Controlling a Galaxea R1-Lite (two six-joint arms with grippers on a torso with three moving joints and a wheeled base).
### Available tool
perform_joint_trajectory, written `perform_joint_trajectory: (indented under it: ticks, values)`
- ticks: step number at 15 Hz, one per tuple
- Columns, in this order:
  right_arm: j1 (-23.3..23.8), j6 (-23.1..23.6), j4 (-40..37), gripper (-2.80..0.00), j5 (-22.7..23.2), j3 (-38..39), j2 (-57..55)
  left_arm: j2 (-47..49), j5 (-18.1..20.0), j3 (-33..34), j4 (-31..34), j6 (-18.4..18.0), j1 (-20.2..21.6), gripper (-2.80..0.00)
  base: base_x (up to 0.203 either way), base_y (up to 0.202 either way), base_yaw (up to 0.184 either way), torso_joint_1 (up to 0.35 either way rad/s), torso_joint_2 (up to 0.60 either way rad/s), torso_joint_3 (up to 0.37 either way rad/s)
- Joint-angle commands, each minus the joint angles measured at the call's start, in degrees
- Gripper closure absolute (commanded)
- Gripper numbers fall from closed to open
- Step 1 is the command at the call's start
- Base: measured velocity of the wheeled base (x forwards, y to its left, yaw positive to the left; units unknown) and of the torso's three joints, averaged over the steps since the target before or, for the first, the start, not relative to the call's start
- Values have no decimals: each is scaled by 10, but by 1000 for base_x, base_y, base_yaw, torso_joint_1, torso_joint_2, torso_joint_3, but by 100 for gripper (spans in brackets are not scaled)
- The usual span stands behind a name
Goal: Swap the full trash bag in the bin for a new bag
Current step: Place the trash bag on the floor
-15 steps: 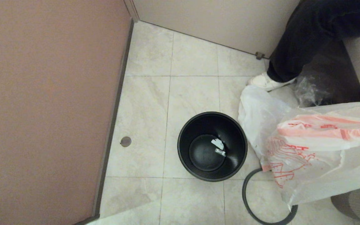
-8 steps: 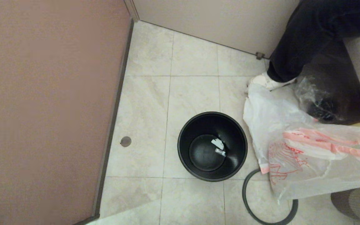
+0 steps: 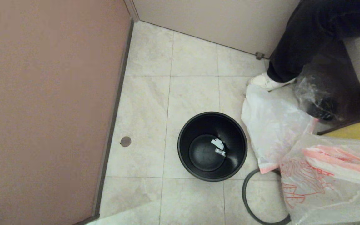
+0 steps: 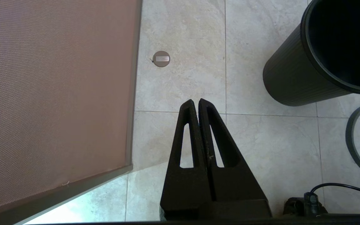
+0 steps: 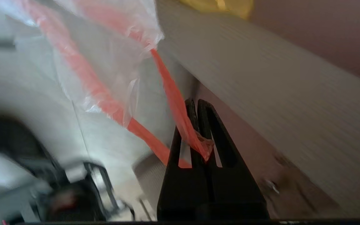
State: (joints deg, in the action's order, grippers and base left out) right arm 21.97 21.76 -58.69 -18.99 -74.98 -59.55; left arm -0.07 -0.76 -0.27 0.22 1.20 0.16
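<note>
Right tool [image 5: 195,104] clamped on orange drawstring of your old bag [image 3: 330,187], held beside empty bin [image 3: 212,146]. Left tool [image 4: 195,102] parked, fingers together, over floor.

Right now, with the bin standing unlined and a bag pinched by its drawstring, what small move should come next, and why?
Probably swing the right pincer farther from the bin and let the bag go. It is shut on the orange drawstring of the old bag, which hangs off to the bin's right, above the grey rim ring lying on the floor. The left pincer is shut and idle.
</note>
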Motion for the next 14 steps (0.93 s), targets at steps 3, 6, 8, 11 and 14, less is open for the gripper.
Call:
perform_joint_trajectory:
  ticks: [3,6,8,11,14]
  values:
    - [12,18,-128,0,-2,2,49,1,0,0,0,0,0,0,0,0,0,0,0,0]
    - [15,8,-140,0,-79,78,65,1,0,0,0,0,0,0,0,0,0,0,0,0]
    - [18,-21,-140,0,-121,86,70,1,0,0,0,0,0,0,0,0,0,0,0,0]
    - [18,-41,-119,0,-129,104,40,1,0,0,0,0,0,0,0,0,0,0,0,0]
    - [26,-65,-31,0,-129,152,-41,1,0,0,0,0,0,0,0,0,0,0,0,0]
